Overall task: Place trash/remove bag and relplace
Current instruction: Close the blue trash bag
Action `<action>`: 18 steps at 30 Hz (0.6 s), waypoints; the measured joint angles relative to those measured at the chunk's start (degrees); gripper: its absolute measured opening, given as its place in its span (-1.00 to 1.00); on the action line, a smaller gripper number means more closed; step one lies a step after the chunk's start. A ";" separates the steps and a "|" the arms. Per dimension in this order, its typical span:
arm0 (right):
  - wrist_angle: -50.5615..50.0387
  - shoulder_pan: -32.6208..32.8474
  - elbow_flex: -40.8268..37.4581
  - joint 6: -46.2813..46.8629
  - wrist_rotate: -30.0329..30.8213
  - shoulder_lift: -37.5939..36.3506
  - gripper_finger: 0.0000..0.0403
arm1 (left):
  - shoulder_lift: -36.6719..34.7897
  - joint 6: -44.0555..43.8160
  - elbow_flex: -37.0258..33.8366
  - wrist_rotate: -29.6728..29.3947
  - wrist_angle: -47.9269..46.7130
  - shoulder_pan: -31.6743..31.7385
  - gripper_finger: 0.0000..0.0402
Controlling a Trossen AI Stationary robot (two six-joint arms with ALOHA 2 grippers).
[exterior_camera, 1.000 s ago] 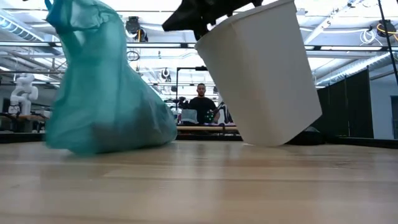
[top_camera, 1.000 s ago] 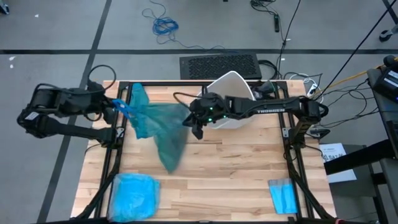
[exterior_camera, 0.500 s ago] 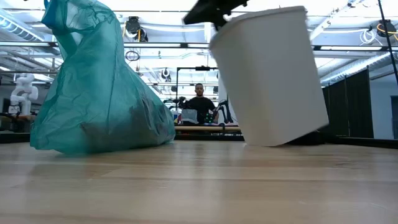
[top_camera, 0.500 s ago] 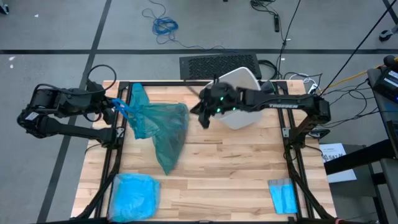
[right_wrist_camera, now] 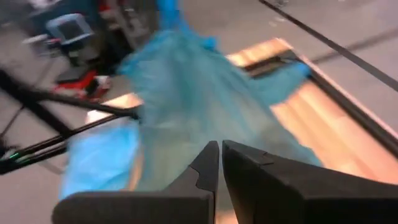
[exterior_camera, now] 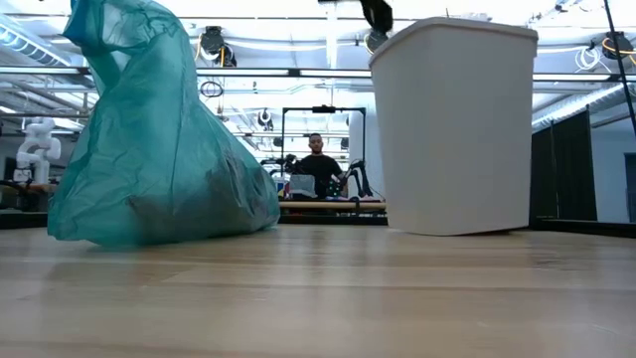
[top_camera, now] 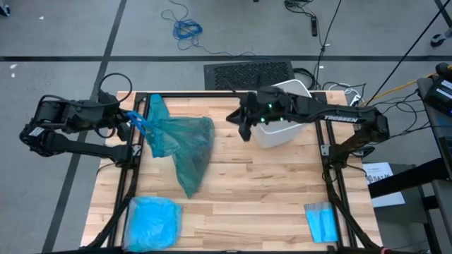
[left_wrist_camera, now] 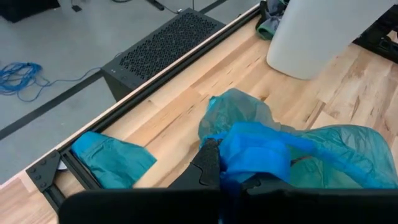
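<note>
The bag [top_camera: 185, 144] is held bunched at its neck by the closed fingers of the left gripper [top_camera: 138, 123], at the tabletop's [top_camera: 261, 190] ten o'clock. The right gripper [top_camera: 244, 130], fingers shut on nothing, is seen beside the upright white bin [top_camera: 284, 120] at one o'clock.
</note>
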 joint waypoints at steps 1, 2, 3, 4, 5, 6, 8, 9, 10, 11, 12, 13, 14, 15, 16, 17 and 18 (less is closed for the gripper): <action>0.40 1.17 0.02 -0.56 -0.06 0.03 -0.94 | 0.00 -0.02 -0.01 -0.23 0.00 0.00 -1.00; 0.10 2.32 0.02 -1.09 0.23 0.22 -0.94 | 0.00 -0.02 -0.01 -0.26 0.00 0.00 -1.00; -0.13 3.44 0.00 -1.55 1.14 0.45 -0.94 | 0.00 0.00 -0.01 -0.30 0.00 0.00 -1.00; -0.24 4.49 -0.01 -2.08 2.15 0.57 -0.94 | 0.00 0.08 -0.01 -0.39 0.00 0.00 -1.00; -0.43 5.32 -0.02 -2.67 3.18 0.60 -0.95 | 0.00 0.24 -0.01 -0.53 0.00 0.00 -1.00; -0.33 5.98 -0.02 -3.16 4.31 0.64 -0.95 | 0.00 0.38 -0.01 -0.58 0.01 0.00 -1.00; 0.34 6.95 0.02 -3.99 6.90 0.90 -0.97 | 0.00 0.34 -0.01 -0.63 0.02 0.00 -1.00; -0.08 7.46 0.00 -4.26 7.68 1.01 -0.97 | 0.00 0.33 -0.01 -0.60 0.02 0.00 -1.00; -0.10 7.98 -0.02 -4.55 8.72 1.43 -0.99 | 0.00 0.33 -0.01 -0.52 0.06 0.00 -1.00; 0.35 8.46 0.00 -4.61 9.59 1.99 -0.99 | 0.00 0.29 0.00 -0.28 0.13 0.00 -1.00; 0.39 9.10 0.00 -4.59 10.43 2.38 -1.00 | 0.00 0.08 -0.01 -0.07 0.17 0.00 -1.00; 0.36 9.72 -0.02 -4.57 10.85 3.09 -1.00 | 0.00 -0.01 -0.01 0.11 0.13 0.00 -1.00; 1.20 10.28 0.00 -4.49 11.30 4.03 -1.00 | 0.00 -0.09 0.01 0.22 0.10 0.00 -1.00; 1.78 10.83 0.00 -4.18 11.73 4.86 -1.00 | 0.00 -0.09 -0.01 0.27 -0.04 0.00 -1.00; 2.01 11.36 0.00 -3.89 11.84 6.03 -1.00 | 0.00 -0.09 -0.01 0.30 -0.22 0.00 -1.00; 3.04 11.76 0.00 -3.34 11.90 7.20 -1.00 | 0.00 -0.11 -0.01 0.30 -0.24 0.00 -1.00; 4.18 12.08 0.00 -2.72 11.90 8.29 -1.00 | 0.00 -0.13 -0.01 0.28 -0.38 0.00 -1.00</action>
